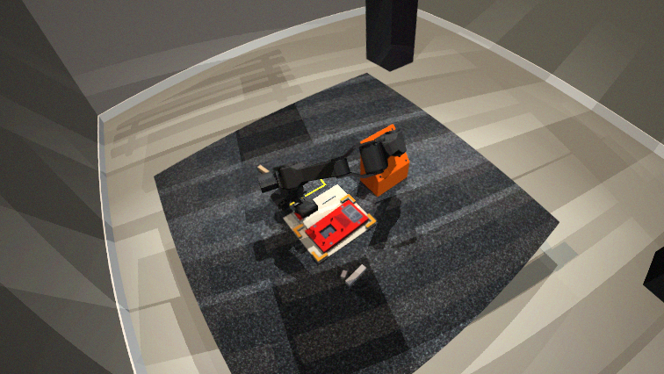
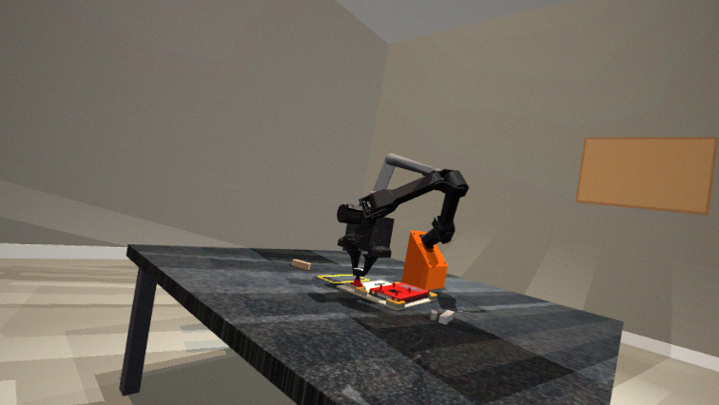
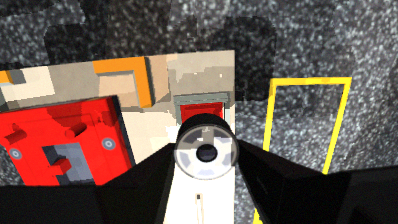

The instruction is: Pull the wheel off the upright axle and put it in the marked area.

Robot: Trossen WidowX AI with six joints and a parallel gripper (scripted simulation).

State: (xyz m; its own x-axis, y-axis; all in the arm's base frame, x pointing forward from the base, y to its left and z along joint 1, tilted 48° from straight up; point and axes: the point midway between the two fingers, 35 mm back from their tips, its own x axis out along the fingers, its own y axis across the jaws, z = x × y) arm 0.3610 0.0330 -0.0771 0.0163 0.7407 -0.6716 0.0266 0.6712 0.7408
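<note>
A grey wheel [image 3: 192,161] with a dark hub sits between my black fingers in the wrist view, over a small red mount [image 3: 201,109] at the corner of the beige board [image 3: 205,67] [image 1: 330,197]. The axle is hidden under the wheel. My gripper [image 3: 205,147] [image 2: 358,275] points straight down and is shut on the wheel's rim. The marked area is a yellow outline [image 3: 270,115] [image 1: 321,188] [image 2: 334,276] on the dark table, just beside the board. A red plate [image 3: 55,135] [image 1: 327,229] [image 2: 399,290] covers the board's other part.
The orange arm base [image 1: 387,178] [image 2: 425,266] stands behind the board. A wooden block [image 1: 263,169] [image 2: 301,263] lies beyond the marked area. Two small grey blocks [image 1: 355,275] [image 2: 445,316] lie in front of the board. A black pillar [image 1: 390,32] hangs at the back.
</note>
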